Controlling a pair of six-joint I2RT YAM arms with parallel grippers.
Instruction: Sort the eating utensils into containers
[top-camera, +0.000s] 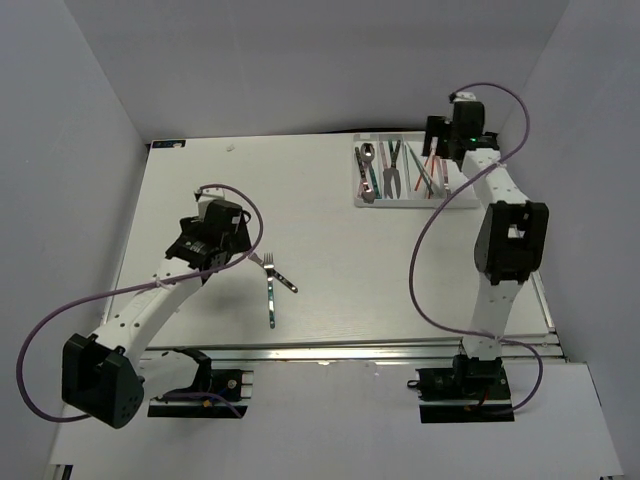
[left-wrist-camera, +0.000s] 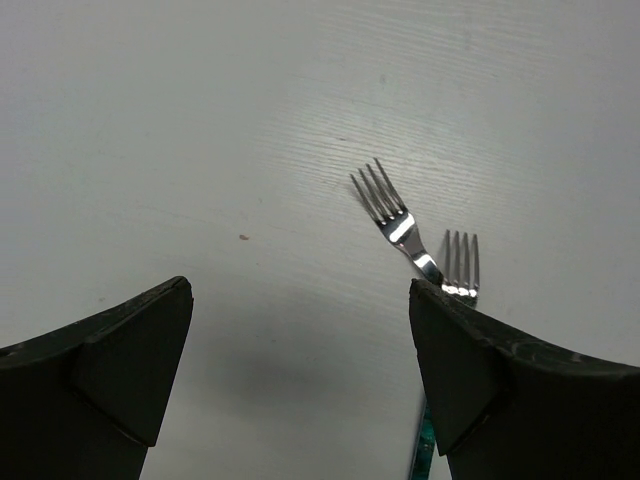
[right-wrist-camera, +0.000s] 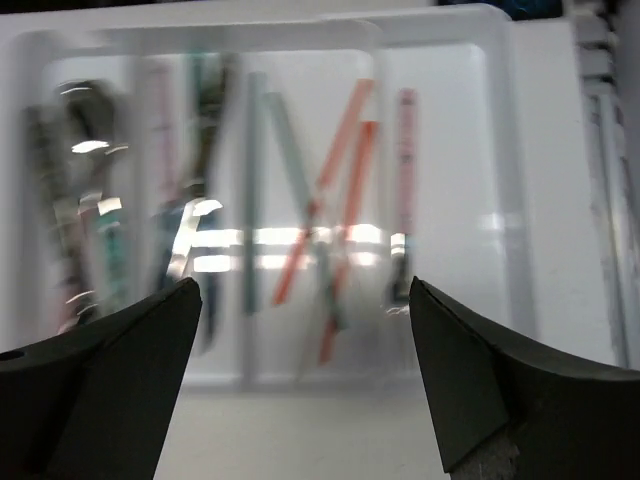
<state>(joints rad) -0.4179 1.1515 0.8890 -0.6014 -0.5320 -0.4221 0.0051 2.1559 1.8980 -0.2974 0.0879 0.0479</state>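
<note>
Forks (left-wrist-camera: 400, 228) on the table (left-wrist-camera: 150, 120) lie just ahead of the left gripper (left-wrist-camera: 298, 300), spread to straddle one; right gripper (right-wrist-camera: 302, 295) hovers spread, empty, over the tray (right-wrist-camera: 520, 200)

White table (top-camera: 300, 200), pale and faintly grained up close (left-wrist-camera: 200, 120). Two forks lie loose on it, left of centre. One is a teal-handled fork (top-camera: 272, 303), lying near-to-far with its tines (left-wrist-camera: 461, 262) pointing away. A second fork (top-camera: 276, 274) slants across it, tines (left-wrist-camera: 381, 198) aimed far-left, and the two meet near their necks. Over in the far right corner sits a white tray (top-camera: 415, 204), flat on the surface and well apart from the forks. There's a tiny brown speck (left-wrist-camera: 243, 237) on the bare top too.
</note>
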